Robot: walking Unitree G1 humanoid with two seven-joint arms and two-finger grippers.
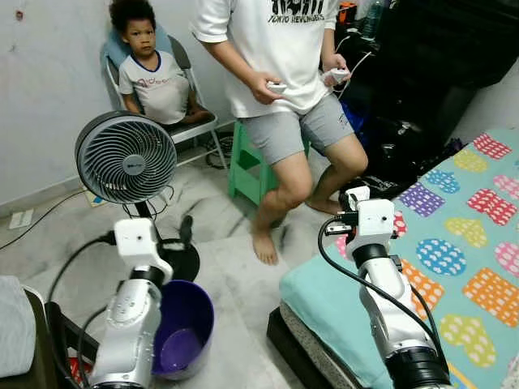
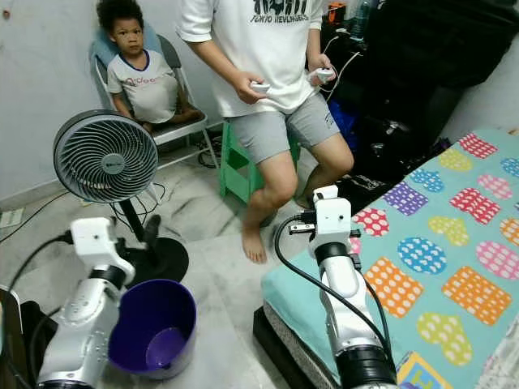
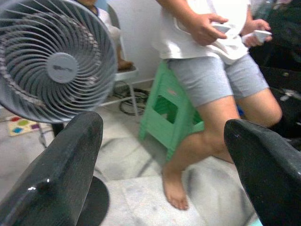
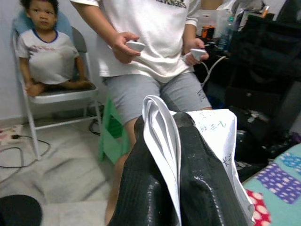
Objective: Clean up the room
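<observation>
Head views. The left gripper (image 1: 186,229) is raised in front of a grey floor fan (image 1: 126,157), with a purple bucket (image 1: 185,327) on the tiled floor just beside the left arm. The right gripper (image 1: 350,201) is raised over the near corner of a mattress (image 1: 454,243) with a teal sheet patterned in coloured hearts. Beyond it a person in a white T-shirt and grey shorts sits on a green stool (image 1: 247,162), holding a white controller in each hand; a child sits on a folding chair (image 1: 195,121) by the wall.

Left wrist view. The two black fingers (image 3: 61,174) stand wide apart with nothing between them (fan, stool and the person's bare foot lie beyond).

Right wrist view. The fingers (image 4: 207,188) are pressed together on a folded sheaf of white paper (image 4: 162,141), one sheet bearing handwriting, held in the air above the mattress corner.
</observation>
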